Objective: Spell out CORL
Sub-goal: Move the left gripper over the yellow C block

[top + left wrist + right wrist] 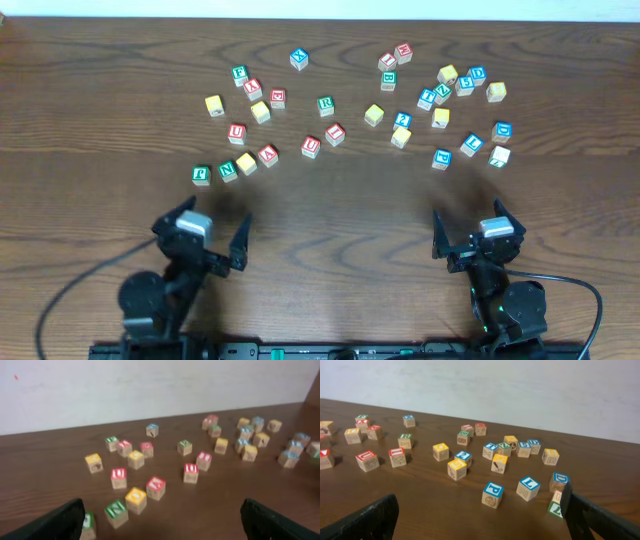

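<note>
- Left fingers [240, 243]: standing spread wide, holding nothing, hanging over the near left part of the desk [330, 230]. In the left wrist view the two dark tips [55, 522] are showing in the lower corners.
- Right fingers [440, 232]: also standing spread wide with nothing between them, over the near right part of the desk. In the right wrist view the tips [600, 522] are framing the scatter of cubes.
- Blue L cube [471, 144] [527, 487]: sitting flat on the desk in the right-hand cluster, just beyond the right fingers and not touching them, with the blue P cube [441, 158] [492, 495] just beside it.
- Green R cube [326, 104] [184, 447] [405, 440]: standing alone near the middle of the scatter, well apart from both sets of fingers, with the red U cube [311, 146] lying nearer the robot.
- Yellow-topped cubes [374, 115]: several are lying spread across the scatter, left and right. Their letters are showing too small to read, so the C and the O cannot be told apart.
- All cubes are lying loose and unordered.
</note>
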Motion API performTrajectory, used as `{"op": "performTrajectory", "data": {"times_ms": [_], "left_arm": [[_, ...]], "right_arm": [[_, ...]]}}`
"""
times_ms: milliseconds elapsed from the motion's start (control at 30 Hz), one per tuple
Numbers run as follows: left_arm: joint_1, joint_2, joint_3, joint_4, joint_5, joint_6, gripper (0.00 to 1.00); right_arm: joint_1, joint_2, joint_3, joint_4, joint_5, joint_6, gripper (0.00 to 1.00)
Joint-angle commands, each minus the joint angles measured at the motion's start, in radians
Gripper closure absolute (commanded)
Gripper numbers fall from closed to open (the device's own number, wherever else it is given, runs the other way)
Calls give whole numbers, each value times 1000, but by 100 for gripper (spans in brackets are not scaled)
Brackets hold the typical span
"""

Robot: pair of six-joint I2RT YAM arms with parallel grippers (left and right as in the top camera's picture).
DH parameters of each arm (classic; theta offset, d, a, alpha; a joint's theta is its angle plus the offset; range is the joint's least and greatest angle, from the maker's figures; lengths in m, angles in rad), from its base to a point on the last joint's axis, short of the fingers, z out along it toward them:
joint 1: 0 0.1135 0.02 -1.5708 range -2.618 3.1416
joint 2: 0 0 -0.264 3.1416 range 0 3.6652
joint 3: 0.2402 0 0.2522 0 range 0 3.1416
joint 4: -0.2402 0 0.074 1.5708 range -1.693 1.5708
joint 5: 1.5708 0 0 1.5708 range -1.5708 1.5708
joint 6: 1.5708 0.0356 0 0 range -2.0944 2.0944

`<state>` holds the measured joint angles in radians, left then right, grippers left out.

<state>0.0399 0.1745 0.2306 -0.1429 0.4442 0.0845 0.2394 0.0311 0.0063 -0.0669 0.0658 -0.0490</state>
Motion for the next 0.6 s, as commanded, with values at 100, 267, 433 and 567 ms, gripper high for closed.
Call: {"op": "performTrajectory", "data": {"times_ms": [100,267,433,567], "left_arm": [[1,519,546,-212,-17,-19,2],[-2,948,1068,-614,0,-19,2],[-2,1130,1133,-655,61,-45,2],[-2,1204,1133,-615,121,-61,2]], "right_arm": [[-6,0,-1,-4,-5,-12,1],[-6,0,-1,-4,-5,-12,1],[-6,0,-1,-4,-5,-12,1],[-6,0,-1,-4,-5,-12,1]]}}
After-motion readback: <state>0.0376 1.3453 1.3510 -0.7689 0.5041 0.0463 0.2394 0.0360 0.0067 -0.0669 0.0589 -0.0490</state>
